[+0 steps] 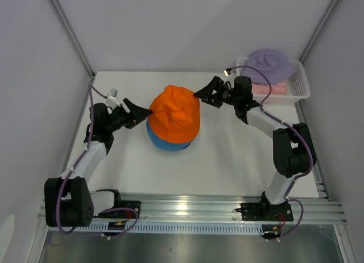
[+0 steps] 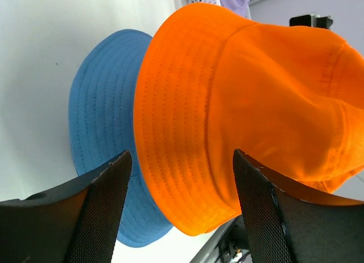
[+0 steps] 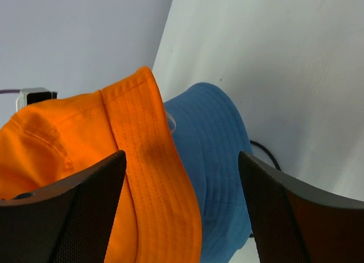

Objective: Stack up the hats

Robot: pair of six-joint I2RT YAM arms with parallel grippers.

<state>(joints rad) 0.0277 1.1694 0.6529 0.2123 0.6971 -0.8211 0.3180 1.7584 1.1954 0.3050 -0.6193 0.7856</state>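
Flanking the stacked hats, both grippers released.
Top view: orange hat (image 1: 175, 114) sits over blue hat (image 1: 165, 142) mid-surface (image 1: 227, 160); left gripper (image 1: 143, 110) at its left brim, right gripper (image 1: 203, 93) at its far right edge; lavender hat (image 1: 272, 64) on pink hat (image 1: 267, 89) in the basket (image 1: 301, 83), far right corner. Left wrist: fingers wide apart, orange brim between them, unpinched. Right wrist: fingers spread either side of the orange brim.

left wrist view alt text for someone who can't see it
An orange hat sits over a blue hat on a white table. Two black fingers stand apart at the bottom, the orange brim seen between them.
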